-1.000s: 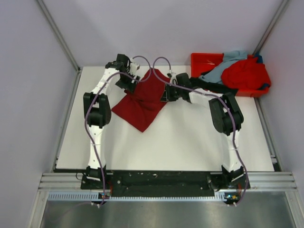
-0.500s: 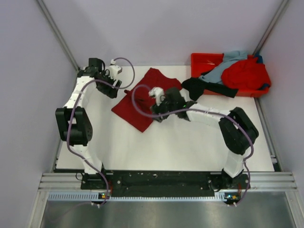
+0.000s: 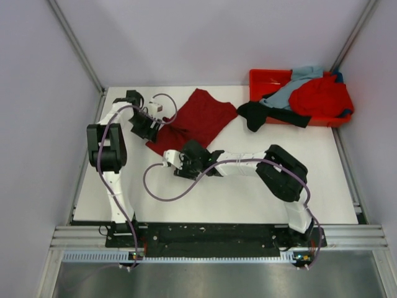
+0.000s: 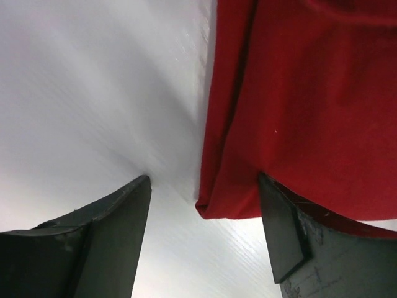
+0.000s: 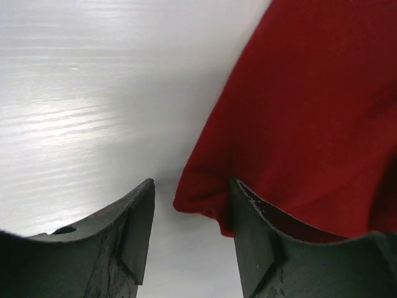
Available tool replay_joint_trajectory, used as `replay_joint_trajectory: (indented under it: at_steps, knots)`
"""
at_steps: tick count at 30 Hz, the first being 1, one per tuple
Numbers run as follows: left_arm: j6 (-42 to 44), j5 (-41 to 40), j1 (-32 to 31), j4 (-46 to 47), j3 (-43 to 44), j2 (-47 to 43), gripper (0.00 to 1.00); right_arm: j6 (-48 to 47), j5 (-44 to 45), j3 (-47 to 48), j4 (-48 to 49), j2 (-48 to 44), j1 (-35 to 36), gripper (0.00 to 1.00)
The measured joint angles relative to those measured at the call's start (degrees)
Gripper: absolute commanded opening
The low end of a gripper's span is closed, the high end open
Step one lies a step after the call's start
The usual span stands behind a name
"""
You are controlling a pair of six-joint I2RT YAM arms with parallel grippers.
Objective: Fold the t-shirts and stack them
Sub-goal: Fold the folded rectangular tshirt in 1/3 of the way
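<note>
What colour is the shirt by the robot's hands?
Dark red shirt; left wrist view shows it best.

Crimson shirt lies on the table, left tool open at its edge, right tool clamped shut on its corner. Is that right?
No: the right tool is open too. The right wrist view shows its jaws apart, with the crimson shirt corner lying loose between them. The rest holds.

Top view: the left gripper (image 3: 152, 128) and right gripper (image 3: 181, 156) cover the near-left edge of the dark crimson shirt (image 3: 201, 118); their finger gaps are too small to read. The bright red shirt (image 3: 321, 96) and grey-blue shirt (image 3: 291, 87) hide most of the tray (image 3: 263, 76). Both wrist views crop the dark crimson shirt at top and right.
</note>
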Motion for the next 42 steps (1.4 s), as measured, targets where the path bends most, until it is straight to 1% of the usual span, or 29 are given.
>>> replay_joint_trajectory:
  at_steps: [1,2,3,4,5,6,8,10,12,15,20,21,22,23,24,25,27,30,33,35,36,37,39,40,42]
  knots:
    - [-0.22,-0.04,0.20,0.09,-0.55,0.20,0.66,-0.39,0.81,0.74,-0.33,0.39,-0.13,0.40]
    - [-0.55,0.15,0.22,0.13,-0.92,0.07,0.58,-0.63,1.40,1.14,-0.52,0.57,-0.13,0.33]
    - [-0.57,0.00,0.13,0.50,-1.44,-0.11,0.44,-0.96,1.92,1.31,-0.79,0.68,-0.15,0.24]
    - [-0.94,-0.07,0.04,0.92,-1.86,-0.26,0.30,-1.16,2.60,1.31,-0.87,0.74,-0.13,0.17]
    - [-0.96,0.22,-0.09,1.33,-2.51,-0.44,0.23,-1.44,3.10,1.31,-1.14,0.81,-0.15,0.12]
    - [-1.51,0.42,-0.20,1.49,-2.80,-0.55,0.13,-1.68,3.63,1.31,-1.27,0.96,-0.13,0.08]
    - [-2.23,1.62,-0.28,1.57,-3.41,-0.63,0.00,-2.16,4.26,1.31,-1.29,1.09,-0.13,0.04]
    - [-2.12,3.61,-0.31,1.62,-4.74,-1.29,0.00,-2.38,4.46,1.31,-1.53,1.09,-0.13,0.01]
    - [-1.92,5.05,-0.24,2.54,-7.61,-2.97,0.00,-2.73,4.28,1.18,-1.73,0.92,-0.13,0.00]
    - [-1.51,6.73,-0.26,3.02,-14.88,-7.41,0.00,-3.43,3.17,-1.16,-2.95,-1.22,-0.20,0.00]
    - [0.24,6.91,-1.03,2.03,-29.35,-17.27,0.00,-6.47,-2.71,-7.91,-10.88,-8.44,-0.13,0.00]
    - [1.07,7.06,-1.51,1.46,-32.04,-19.17,0.00,-7.21,-4.22,-9.44,-12.50,-10.01,0.00,0.02]
    - [2.14,7.30,-2.21,0.79,-34.99,-21.33,0.07,-7.87,-5.62,-10.97,-13.86,-11.47,0.22,0.04]
    - [3.41,7.74,-2.99,-0.22,-37.81,-23.54,0.19,-8.41,-6.69,-12.09,-14.97,-12.59,0.46,0.13]
    - [4.76,8.00,-3.67,-1.20,-39.95,-25.35,0.31,-9.11,-7.78,-13.20,-16.57,-13.84,0.94,0.29]
    - [6.34,8.37,-4.68,-2.67,-42.62,-27.76,0.37,-9.60,-8.72,-14.05,-18.32,-14.82,1.60,0.37]
    - [9.46,8.35,-5.66,-5.70,-45.92,-31.39,0.45,-10.01,-10.10,-14.86,-22.08,-16.00,2.99,0.41]
    - [12.87,7.56,-5.44,-10.03,-47.87,-35.63,0.52,-10.10,-10.69,-15.08,-26.29,-17.29,4.04,0.43]
    - [14.25,7.41,-5.29,-12.00,-46.82,-38.38,0.52,-9.75,-12.37,-15.28,-30.32,-19.67,3.34,0.44]
    - [13.79,8.26,-5.29,-12.72,-43.67,-38.93,0.48,-8.92,-15.56,-14.97,-31.56,-22.32,1.62,0.42]
    - [12.79,9.11,-5.29,-12.04,-41.55,-38.93,0.44,-7.89,-17.84,-14.40,-31.74,-23.65,0.02,0.41]
    - [12.04,9.81,-5.29,-11.04,-39.98,-38.93,0.38,-6.58,-19.65,-13.86,-31.36,-24.68,-1.68,0.36]
    - [9.73,12.15,-5.29,-7.96,-36.57,-38.73,0.29,-1.70,-24.94,-12.46,-27.61,-26.58,-7.39,0.22]
    - [8.92,13.33,-5.29,-6.58,-35.21,-38.36,0.26,1.18,-26.82,-11.87,-24.85,-26.95,-10.47,0.17]
    - [7.96,16.33,-5.40,-4.98,-32.39,-36.54,0.25,8.02,-28.83,-10.82,-19.32,-26.62,-16.28,0.13]
